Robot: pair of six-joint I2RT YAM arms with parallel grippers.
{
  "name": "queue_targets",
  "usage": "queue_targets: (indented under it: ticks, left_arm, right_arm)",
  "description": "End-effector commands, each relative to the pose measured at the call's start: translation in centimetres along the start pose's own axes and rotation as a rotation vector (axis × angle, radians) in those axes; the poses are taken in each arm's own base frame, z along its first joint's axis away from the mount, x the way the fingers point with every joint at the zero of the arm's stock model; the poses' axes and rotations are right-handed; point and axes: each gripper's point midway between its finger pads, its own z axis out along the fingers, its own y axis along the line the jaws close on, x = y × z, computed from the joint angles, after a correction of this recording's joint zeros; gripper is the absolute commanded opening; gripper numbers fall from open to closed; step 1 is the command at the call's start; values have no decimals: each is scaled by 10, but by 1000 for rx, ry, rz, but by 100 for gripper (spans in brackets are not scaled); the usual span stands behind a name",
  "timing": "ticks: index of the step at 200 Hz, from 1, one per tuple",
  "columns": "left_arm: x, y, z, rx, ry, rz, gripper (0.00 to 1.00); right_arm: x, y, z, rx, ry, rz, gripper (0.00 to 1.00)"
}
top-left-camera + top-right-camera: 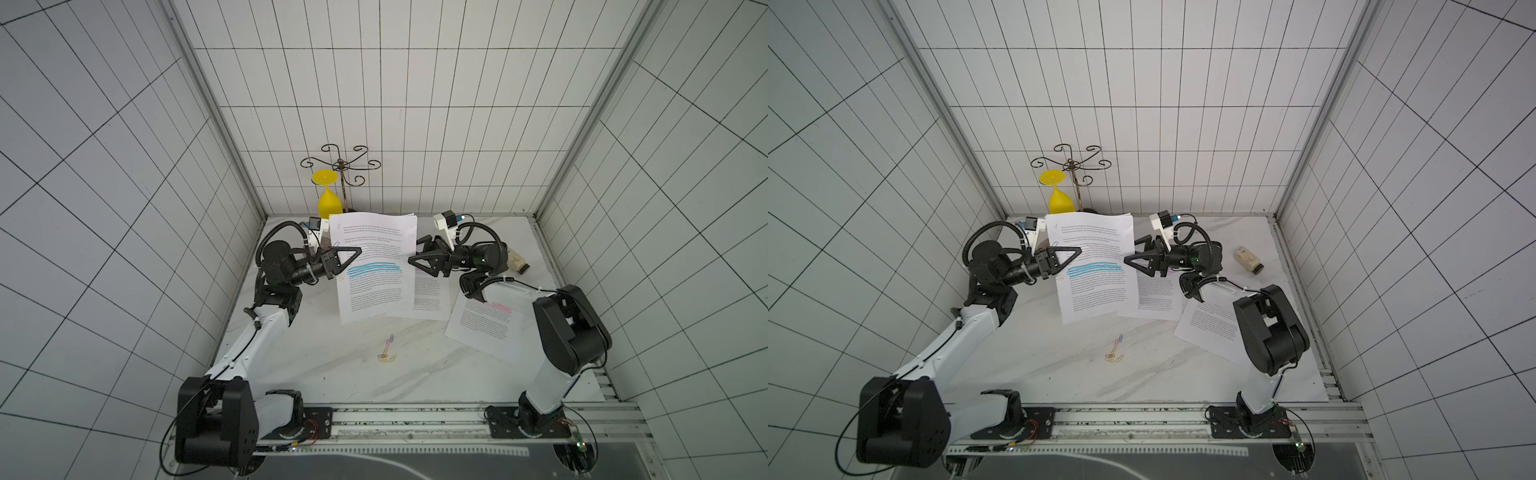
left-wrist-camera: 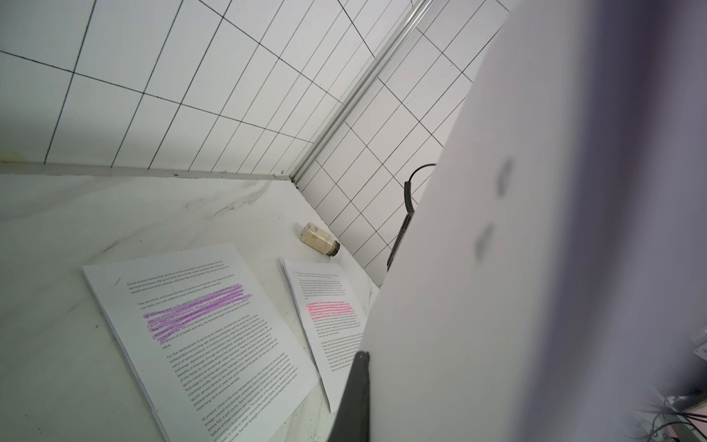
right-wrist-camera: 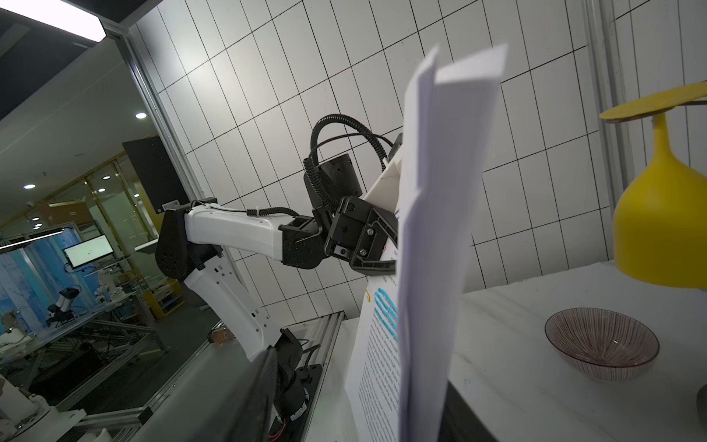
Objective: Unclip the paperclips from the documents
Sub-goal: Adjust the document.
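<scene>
The blue-banded document stands raised over your desk, your left pincer clamped on its left edge and your right pincer spread at its right edge. It covers part of the purple-banded document, and the pink-banded document lies near the right edge. A yellow glass hangs at the back edge, a bottle lies by the right edge, a gold paperclip sits on the raised stack, and loose paperclips lie toward the front edge.
</scene>
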Motion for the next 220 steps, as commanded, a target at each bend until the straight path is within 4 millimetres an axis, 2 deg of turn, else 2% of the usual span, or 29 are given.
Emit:
queue_targets:
  ticks: [1, 37, 57, 79, 108, 149, 158, 170, 187, 199, 220]
  left_arm:
    - [-27, -18, -1, 21, -88, 44, 0]
    - [-23, -25, 12, 61, -61, 35, 0]
    - [-15, -27, 19, 76, -38, 28, 0]
    - [-6, -23, 21, 67, -11, 15, 0]
    - [0, -19, 20, 33, 16, 25, 0]
    - [7, -12, 22, 23, 41, 0, 0]
    - [7, -11, 22, 22, 42, -3, 0]
    - [6, -11, 23, 21, 43, -2, 6]
    - [6, -12, 23, 20, 50, -3, 33]
    - [5, -12, 23, 12, 51, 1, 48]
    - [3, -12, 20, -6, 43, 8, 51]
  right_arm:
    - [6, 10, -6, -2, -11, -35, 58]
    - [7, 11, -2, -8, -24, -43, 58]
    - [-1, 10, -1, -8, -36, -67, 57]
    - [-12, 8, -3, 6, -51, -95, 52]
    - [-23, 7, -7, 23, -59, -112, 30]
    - [-28, 8, -16, 54, -69, -103, 0]
    - [-28, 9, -17, 57, -71, -102, 0]
    - [-28, 10, -18, 59, -72, -102, 0]
    - [-28, 11, -21, 64, -71, -98, 0]
    - [-29, 12, -23, 70, -72, -99, 0]
    - [-31, 11, -31, 91, -79, -101, 0]
